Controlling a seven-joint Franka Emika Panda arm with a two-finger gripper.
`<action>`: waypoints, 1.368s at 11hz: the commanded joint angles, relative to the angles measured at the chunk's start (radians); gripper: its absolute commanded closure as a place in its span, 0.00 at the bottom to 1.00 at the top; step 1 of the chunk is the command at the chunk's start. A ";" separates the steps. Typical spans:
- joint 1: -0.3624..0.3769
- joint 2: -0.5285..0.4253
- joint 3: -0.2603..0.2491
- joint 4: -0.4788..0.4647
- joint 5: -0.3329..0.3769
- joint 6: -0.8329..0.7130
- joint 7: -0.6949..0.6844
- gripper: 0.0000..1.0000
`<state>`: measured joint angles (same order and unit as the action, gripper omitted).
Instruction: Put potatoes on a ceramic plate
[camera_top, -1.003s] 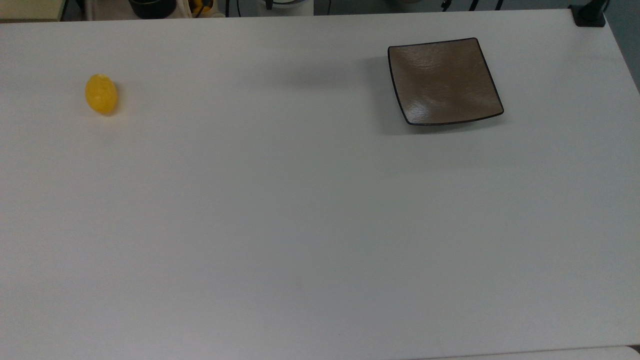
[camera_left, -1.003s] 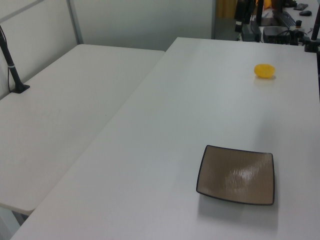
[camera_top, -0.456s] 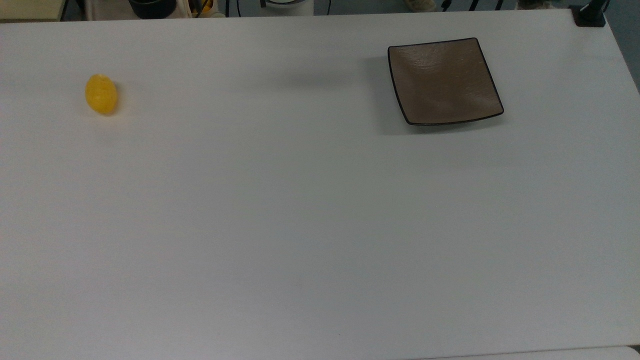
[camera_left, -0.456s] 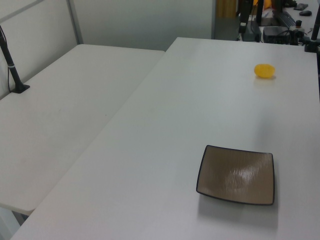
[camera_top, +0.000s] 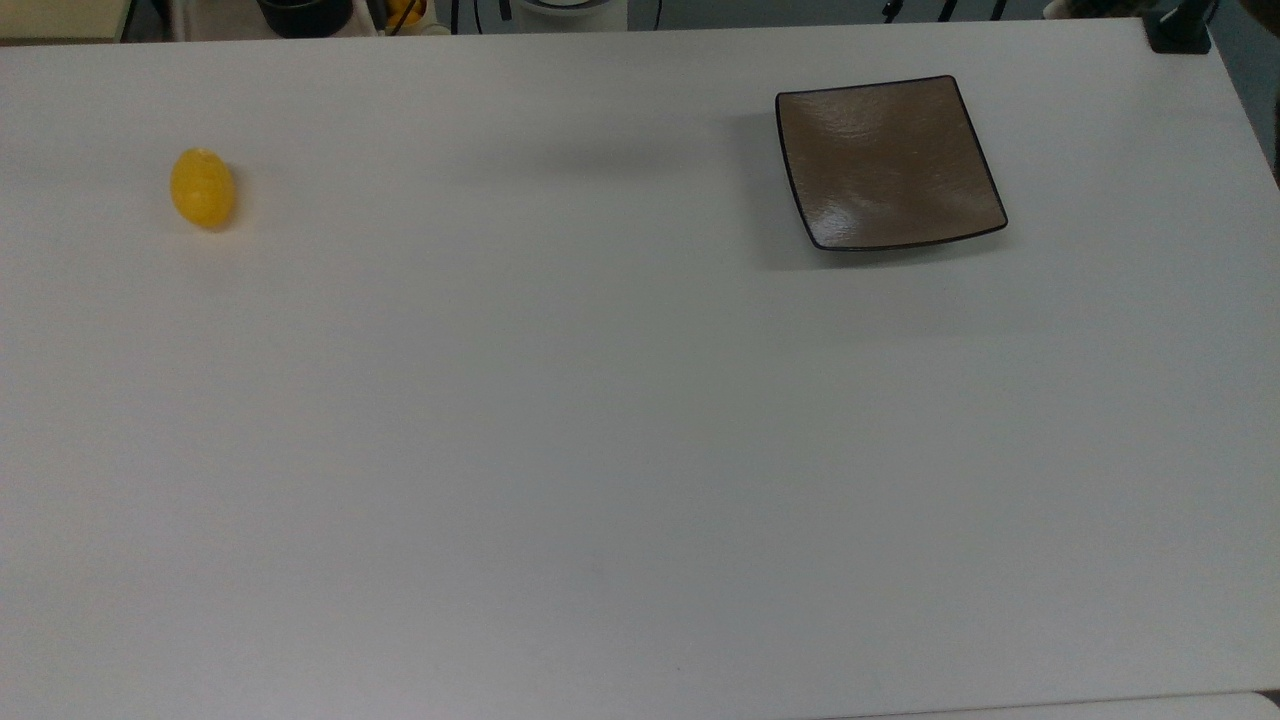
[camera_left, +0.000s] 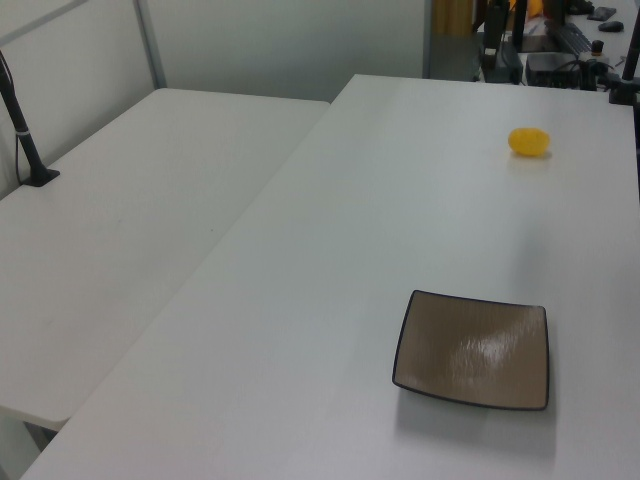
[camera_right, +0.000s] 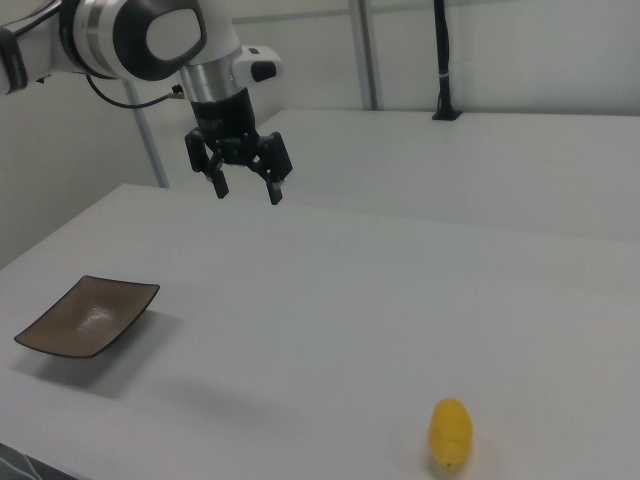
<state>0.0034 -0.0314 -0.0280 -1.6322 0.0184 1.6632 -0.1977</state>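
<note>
We see the potato lying alone on the tabletop, well apart from the plate. It looks light, smooth and prone to rolling; we would pinch its narrow middle. The end effector hangs spread wide, empty, above the tabletop.

Glossy glazed ceramic plate, sheen across brown surface; smooth, waxy yellow potato; matt white tabletop; glossy white arm casing.

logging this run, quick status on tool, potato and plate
Tool open, high above table. Potato on table, far from plate. Plate bare. Path between them open.
</note>
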 joint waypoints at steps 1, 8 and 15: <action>-0.042 0.007 -0.006 -0.005 0.020 0.000 -0.075 0.00; -0.069 0.053 -0.226 -0.040 -0.003 0.159 -0.345 0.00; -0.143 0.163 -0.294 -0.211 -0.031 0.409 -0.474 0.00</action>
<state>-0.1332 0.1082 -0.3138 -1.7898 0.0102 1.9994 -0.6477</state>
